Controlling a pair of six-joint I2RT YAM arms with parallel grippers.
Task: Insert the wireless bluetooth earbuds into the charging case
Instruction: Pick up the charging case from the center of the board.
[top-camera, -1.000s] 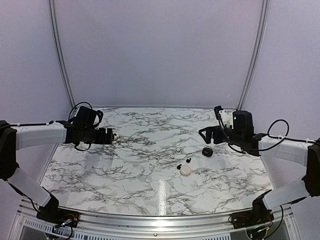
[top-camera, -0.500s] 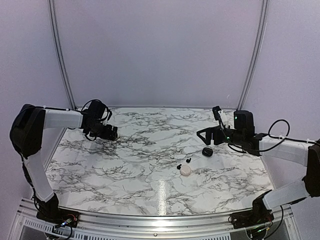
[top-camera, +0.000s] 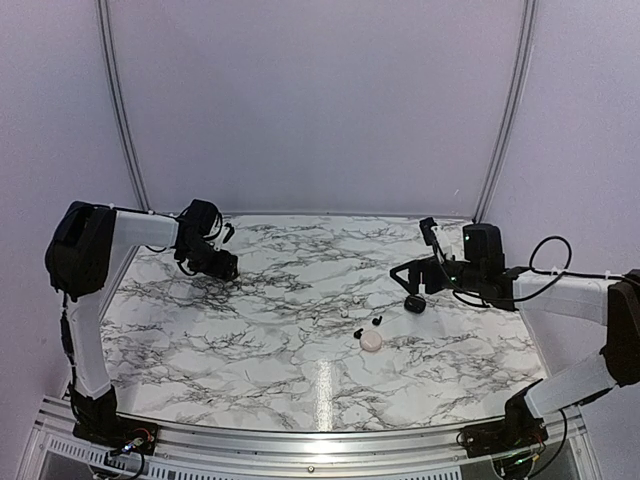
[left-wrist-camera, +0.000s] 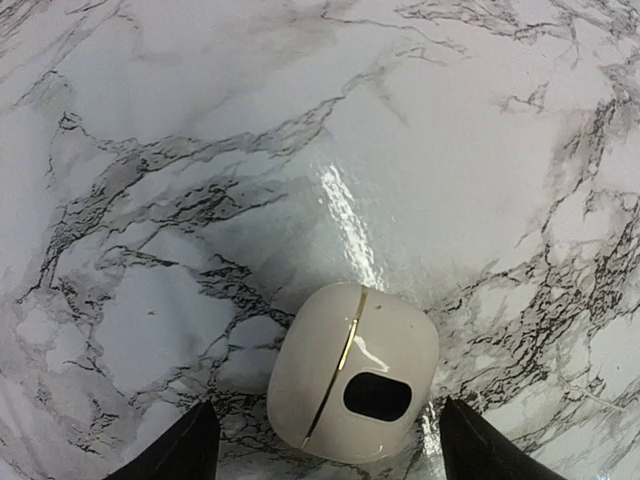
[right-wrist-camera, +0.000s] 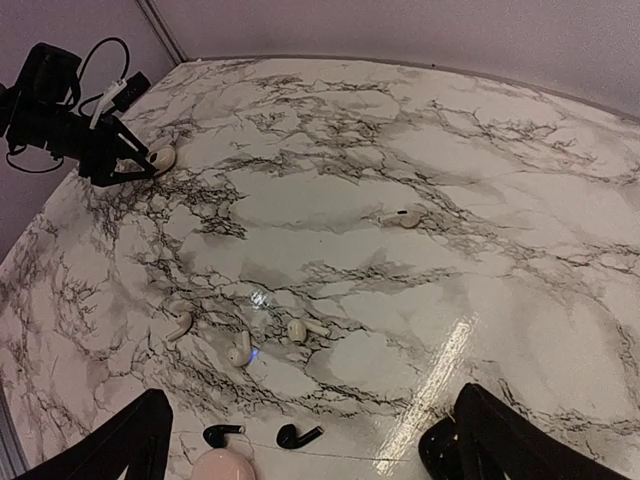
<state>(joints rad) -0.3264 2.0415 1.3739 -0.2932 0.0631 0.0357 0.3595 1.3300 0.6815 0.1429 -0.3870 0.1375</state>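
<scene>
Left gripper (top-camera: 228, 270) has swung over the white case (left-wrist-camera: 353, 385), jaws apart; right gripper (top-camera: 413, 250) likewise apart, earbuds (right-wrist-camera: 238, 350) apparently untouched.

Marble table (top-camera: 280, 345), white case (left-wrist-camera: 390, 335), black case (top-camera: 414, 303), round pale case (top-camera: 371, 341), loose earbuds (right-wrist-camera: 238, 350)

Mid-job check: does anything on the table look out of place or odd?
Nothing looks damaged or spilled. Loose on the marble table: three white earbuds clustered, a fourth white earbud alone farther off, and two black earbuds nearer the right wrist camera. The white case between the left gripper's open fingers looks shut.
</scene>
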